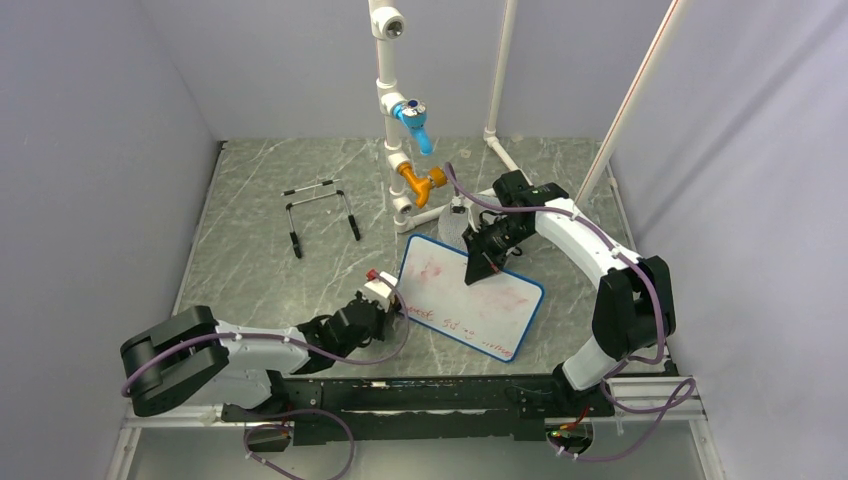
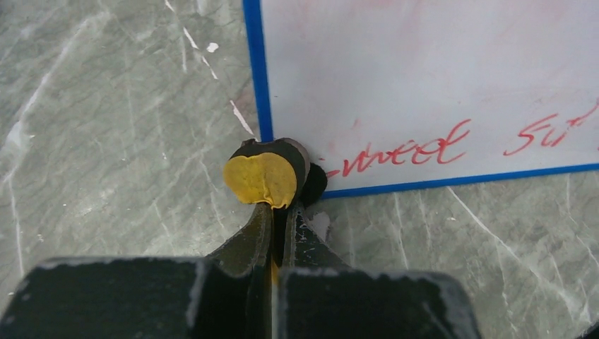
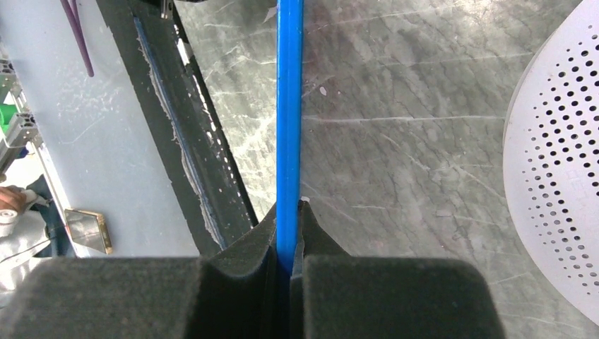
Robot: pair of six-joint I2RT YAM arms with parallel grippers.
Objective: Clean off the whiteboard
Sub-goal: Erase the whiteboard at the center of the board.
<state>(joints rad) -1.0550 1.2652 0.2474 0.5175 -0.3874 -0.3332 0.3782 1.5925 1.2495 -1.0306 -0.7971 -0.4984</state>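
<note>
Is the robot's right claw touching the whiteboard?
Touching. The right wrist view shows the right gripper shut on the whiteboard, its blue frame squeezed between the two fingers with no gap.

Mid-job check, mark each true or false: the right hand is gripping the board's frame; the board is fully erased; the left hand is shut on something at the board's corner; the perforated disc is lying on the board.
1. The right hand is clamped on the blue frame of the whiteboard. True.
2. The whiteboard is fully erased. False: red writing runs along its near edge, with faint pink smears higher up.
3. The left hand is shut on a yellow-faced round pad at the whiteboard's corner. True.
4. The perforated disc lies on the whiteboard. False: it lies on the table beside it.
</note>
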